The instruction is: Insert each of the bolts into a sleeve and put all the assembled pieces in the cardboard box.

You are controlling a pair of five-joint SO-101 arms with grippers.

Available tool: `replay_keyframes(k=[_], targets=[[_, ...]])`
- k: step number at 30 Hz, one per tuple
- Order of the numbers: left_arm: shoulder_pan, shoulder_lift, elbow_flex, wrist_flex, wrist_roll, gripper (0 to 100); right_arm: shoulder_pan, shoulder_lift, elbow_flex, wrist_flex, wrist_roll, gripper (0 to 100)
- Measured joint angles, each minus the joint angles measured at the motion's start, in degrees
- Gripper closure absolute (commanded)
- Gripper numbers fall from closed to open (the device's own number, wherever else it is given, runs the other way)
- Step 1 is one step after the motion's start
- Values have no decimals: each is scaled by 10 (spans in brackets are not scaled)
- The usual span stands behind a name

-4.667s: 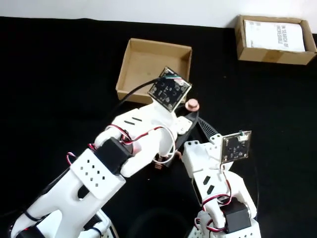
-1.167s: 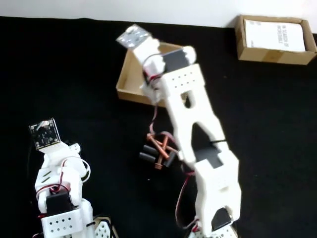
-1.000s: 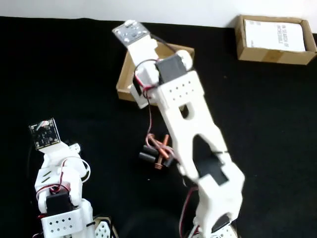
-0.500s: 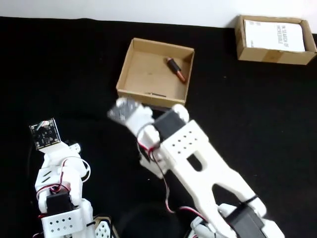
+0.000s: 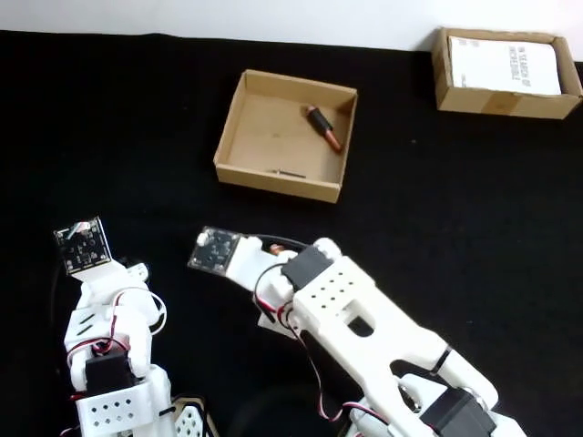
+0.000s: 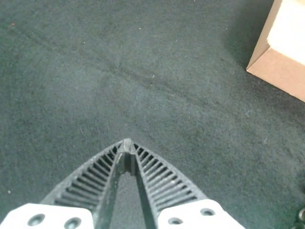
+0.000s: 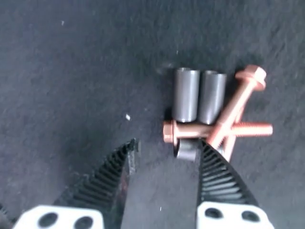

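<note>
In the right wrist view my right gripper [image 7: 167, 144] is open, low over a small pile on the black mat. Two dark grey sleeves [image 7: 198, 95] lie side by side just beyond the fingertips. Copper bolts [image 7: 224, 129] cross each other beside them, and a third sleeve [image 7: 185, 148] lies against the inside of one finger. In the high view the right arm [image 5: 339, 302] covers the pile. The cardboard box [image 5: 235, 129] holds one bolt in its sleeve [image 5: 322, 126]. My left gripper [image 6: 126, 144] is shut on nothing over bare mat, and its arm [image 5: 109, 314] stands at the near left.
A second cardboard box [image 5: 444, 84] with a printed sheet in it sits at the far right corner. A corner of the task's box [image 6: 281, 59] shows in the left wrist view. Black mat lies open between the left arm and the box.
The right arm has swung back from above the cardboard box, leaving the assembled piece inside, and has come down over the pile. The left arm drew back to the near left before that and has since kept still.
</note>
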Motion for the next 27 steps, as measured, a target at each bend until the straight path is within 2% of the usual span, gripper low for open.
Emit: replay_keyframes(k=[10,25,27], targets=[[0,0,0,0,0,990,-1,13,47,-119,0,829],[0,0,0,0,0,990,-3,176,-23,-123,0,830],[0,0,0,0,0,990,-3,193,-23,-123,0,870]])
